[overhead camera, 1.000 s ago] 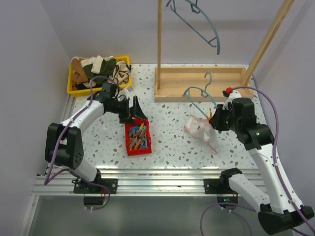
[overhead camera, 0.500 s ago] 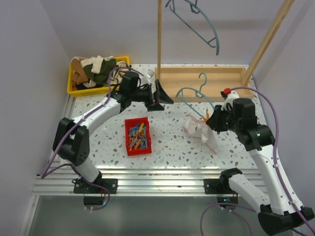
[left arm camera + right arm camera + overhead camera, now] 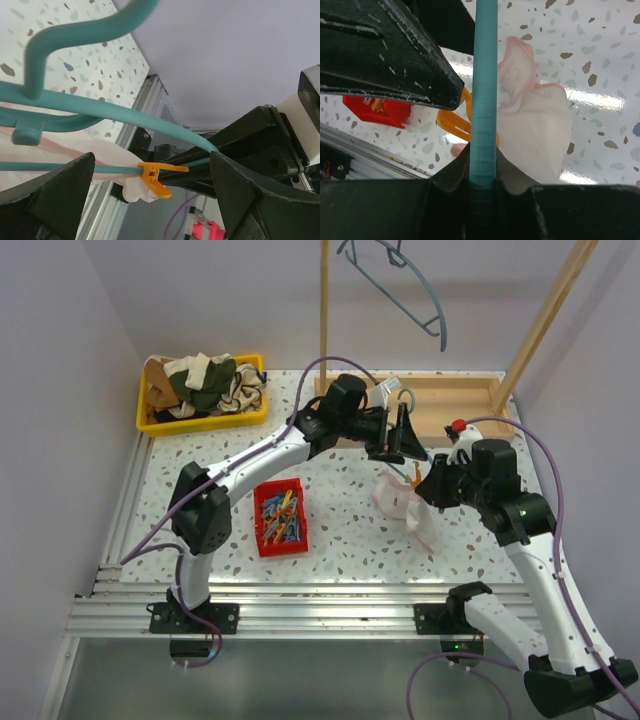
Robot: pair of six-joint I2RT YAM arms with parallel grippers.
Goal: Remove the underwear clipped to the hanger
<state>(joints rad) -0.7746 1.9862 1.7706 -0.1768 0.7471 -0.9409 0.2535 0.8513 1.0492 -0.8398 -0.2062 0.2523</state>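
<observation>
The pale pink underwear (image 3: 403,504) hangs from a teal hanger (image 3: 485,90), pinned to its bar by an orange clip (image 3: 155,178). My right gripper (image 3: 431,483) is shut on the hanger bar, which runs straight up between its fingers in the right wrist view (image 3: 483,186). My left gripper (image 3: 404,444) reaches across from the left and stands wide open around the bar. The clip and a fold of the underwear (image 3: 112,160) lie between its fingers (image 3: 60,197), which touch neither. The beige underwear is out of view.
A red bin (image 3: 278,517) of clips sits at table centre-left. A yellow bin (image 3: 200,390) of clothes stands at the back left. A wooden rack (image 3: 440,408) stands behind the grippers, and a second teal hanger (image 3: 405,290) hangs from its top.
My left arm has swung from above the red bin rightward to the hanger, staying open. My right gripper keeps hold of the hanger, which has shifted slightly.
</observation>
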